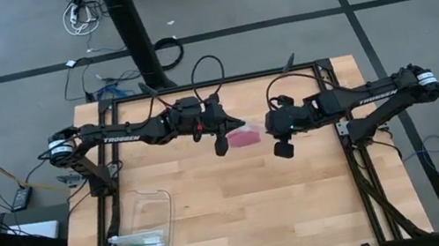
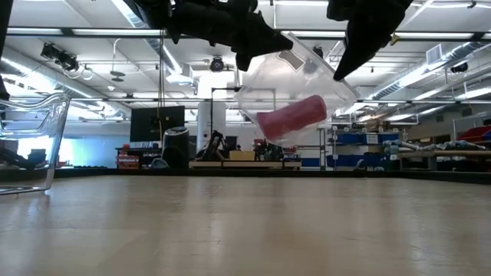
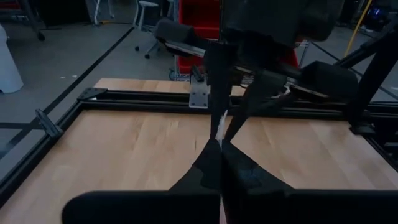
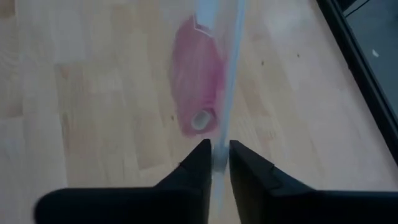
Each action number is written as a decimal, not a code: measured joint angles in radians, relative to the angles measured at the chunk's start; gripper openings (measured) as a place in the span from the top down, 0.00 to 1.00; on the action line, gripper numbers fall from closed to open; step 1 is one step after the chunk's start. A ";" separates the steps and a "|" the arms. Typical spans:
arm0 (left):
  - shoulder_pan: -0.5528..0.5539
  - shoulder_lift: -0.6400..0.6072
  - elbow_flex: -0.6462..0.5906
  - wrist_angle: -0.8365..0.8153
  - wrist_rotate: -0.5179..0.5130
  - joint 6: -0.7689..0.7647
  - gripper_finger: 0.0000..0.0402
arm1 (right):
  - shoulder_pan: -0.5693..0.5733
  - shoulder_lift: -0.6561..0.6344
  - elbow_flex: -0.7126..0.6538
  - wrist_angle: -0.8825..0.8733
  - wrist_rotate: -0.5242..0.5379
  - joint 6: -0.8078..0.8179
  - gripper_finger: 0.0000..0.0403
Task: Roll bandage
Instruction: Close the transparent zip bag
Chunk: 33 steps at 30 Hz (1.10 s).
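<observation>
My left gripper (image 1: 221,147) with fingers pinched on a clear bag (image 2: 295,80), raised above my wood surface (image 1: 241,200), pink bandage (image 2: 291,116) rolled inside, my right gripper (image 1: 282,149) fingers clamping the bag's other edge

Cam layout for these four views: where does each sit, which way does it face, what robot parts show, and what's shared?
High: overhead, straight down; both arms, left hand and right hand flanking the bandage.
Low: table height, looking level into the room; clear plastic bag with the bandage hangs above the table, arms above.
Left wrist: forward past its own hand to the other arm.
Right wrist: down past its hand, pinching the bag's edge, bandage beyond.
Shared: high, low and right wrist all see the bandage.
</observation>
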State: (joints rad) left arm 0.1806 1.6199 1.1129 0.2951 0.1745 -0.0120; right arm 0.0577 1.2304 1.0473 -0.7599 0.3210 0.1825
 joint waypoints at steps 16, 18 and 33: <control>0.002 -0.025 -0.003 -0.019 -0.021 0.005 1.00 | 0.013 -0.003 0.005 -0.034 0.025 -0.010 0.97; 0.002 -0.028 -0.003 -0.015 -0.024 0.005 1.00 | 0.013 -0.003 0.005 -0.047 0.024 -0.003 0.96; 0.002 -0.058 -0.002 -0.079 -0.033 0.032 1.00 | 0.015 -0.002 0.001 -0.085 0.015 0.006 0.90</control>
State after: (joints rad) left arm 0.1829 1.5623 1.1110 0.2161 0.1413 0.0204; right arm 0.0723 1.2281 1.0480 -0.8448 0.3361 0.1884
